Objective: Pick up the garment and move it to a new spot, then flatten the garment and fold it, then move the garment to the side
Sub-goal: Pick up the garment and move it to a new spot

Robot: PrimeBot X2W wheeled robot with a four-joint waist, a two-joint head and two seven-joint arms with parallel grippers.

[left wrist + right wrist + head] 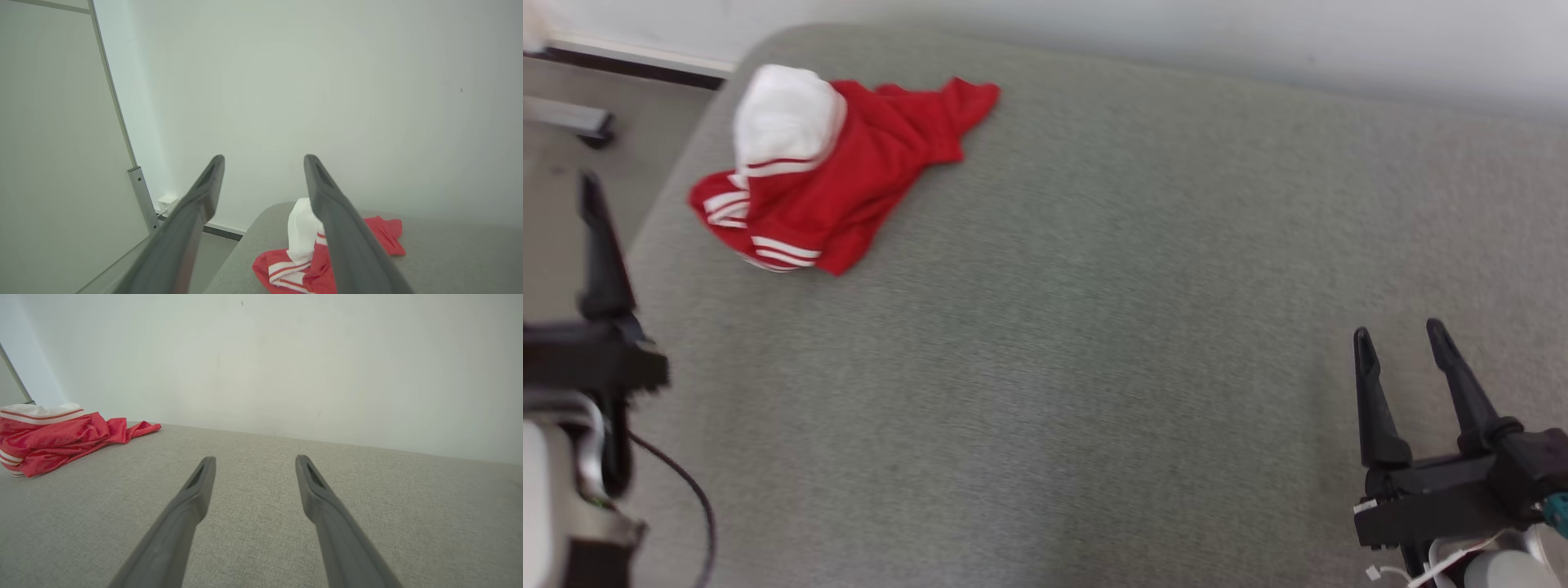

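You've got the crumpled red fabric garment (833,175) with white stripes and a white panel bunched at the far-left corner of the grey upholstered surface (1094,343) (possibly a hooded top, too bunched to tell). The left gripper (264,159) and right gripper (1399,331) are both spread wide, gripping nothing, well apart from it.

The garment (825,175) lies on the counter (1094,343), at its far left corner. The wall (1176,33) stands just behind the garment, and the floor (556,212) lies to its left, past the counter's edge. The left tool (264,163) hangs nearer than the garment, to its left. The right tool (1401,335) hangs over the counter, well apart from the garment, to its right and nearer.
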